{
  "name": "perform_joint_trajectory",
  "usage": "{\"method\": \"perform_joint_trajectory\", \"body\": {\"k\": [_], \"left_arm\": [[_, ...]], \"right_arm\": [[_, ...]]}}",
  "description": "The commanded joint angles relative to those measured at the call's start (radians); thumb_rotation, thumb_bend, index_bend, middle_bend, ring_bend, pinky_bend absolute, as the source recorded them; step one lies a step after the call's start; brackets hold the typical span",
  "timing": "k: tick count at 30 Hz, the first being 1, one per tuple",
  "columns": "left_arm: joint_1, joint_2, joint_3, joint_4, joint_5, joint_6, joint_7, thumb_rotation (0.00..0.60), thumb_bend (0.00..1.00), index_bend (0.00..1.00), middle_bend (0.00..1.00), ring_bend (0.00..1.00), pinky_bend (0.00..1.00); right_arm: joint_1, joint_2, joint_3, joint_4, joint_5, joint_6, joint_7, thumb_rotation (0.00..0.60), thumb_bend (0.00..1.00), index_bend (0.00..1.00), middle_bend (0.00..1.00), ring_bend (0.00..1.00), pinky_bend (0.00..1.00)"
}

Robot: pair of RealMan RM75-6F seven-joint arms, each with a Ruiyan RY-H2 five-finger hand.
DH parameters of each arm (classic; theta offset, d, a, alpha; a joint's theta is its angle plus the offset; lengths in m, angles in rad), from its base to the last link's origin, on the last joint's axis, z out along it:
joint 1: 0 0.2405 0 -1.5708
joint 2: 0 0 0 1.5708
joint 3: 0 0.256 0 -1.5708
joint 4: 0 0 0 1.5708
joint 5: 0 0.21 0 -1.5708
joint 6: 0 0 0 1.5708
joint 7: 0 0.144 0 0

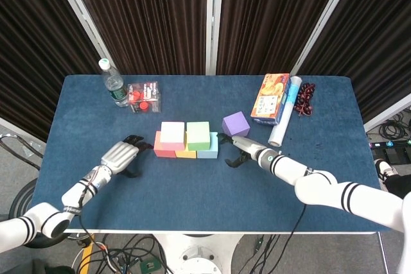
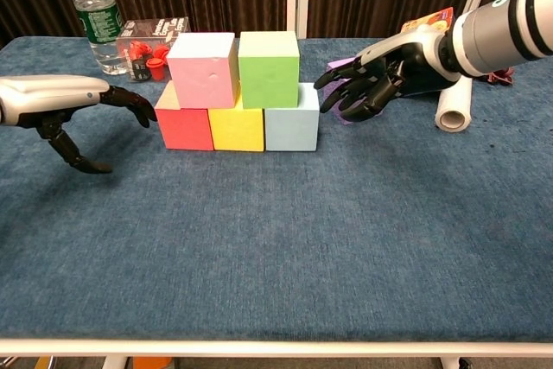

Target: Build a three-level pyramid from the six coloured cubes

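Observation:
Five cubes form a two-level stack at mid-table: red [image 2: 183, 127], yellow [image 2: 237, 130] and light blue [image 2: 291, 129] below, pink [image 2: 202, 68] and green [image 2: 269, 69] on top. The purple cube [image 1: 236, 124] stands alone just right of the stack; in the chest view my right hand [image 2: 371, 79] covers nearly all of it. That hand [image 1: 239, 149] is open with fingers spread, in front of the purple cube and close to the light blue cube [image 1: 209, 152], holding nothing. My left hand [image 2: 69, 105] is open too, low over the table, fingertips near the red cube's left side.
A water bottle [image 1: 113, 85] and a clear box of red pieces [image 1: 144, 97] stand at the back left. A snack box [image 1: 271, 98], a white roll [image 1: 284, 117] and a dark red bundle [image 1: 305, 99] lie at the back right.

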Motion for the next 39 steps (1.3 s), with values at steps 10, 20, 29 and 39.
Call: {"method": "perform_joint_trajectory", "body": {"k": [10,20,29,39], "left_arm": [[-0.009,-0.009,0.01,0.005,0.013,0.005,-0.005,0.6,0.2,0.19,0.19,0.05,0.07],[-0.014,-0.003,0.012,-0.004,0.009,0.006,-0.002,0.6,0.2,0.19,0.19,0.05,0.07],[0.01,0.028,0.026,-0.04,0.005,0.035,0.002,0.6,0.2,0.19,0.19,0.05,0.07],[0.036,0.115,0.005,-0.134,0.01,0.112,-0.002,0.6,0.2,0.19,0.19,0.05,0.07]], "right_arm": [[0.012,-0.01,-0.019,-0.001,0.003,0.024,-0.01,0.6,0.44,0.0,0.1,0.0,0.0],[0.0,0.004,-0.047,-0.027,-0.012,0.076,-0.043,0.6,0.45,0.0,0.1,0.0,0.0],[-0.049,0.104,-0.061,-0.144,-0.031,0.151,-0.069,0.6,0.45,0.0,0.1,0.0,0.0],[-0.115,0.25,0.015,-0.316,-0.107,0.212,-0.047,0.6,0.45,0.0,0.1,0.0,0.0]]}}
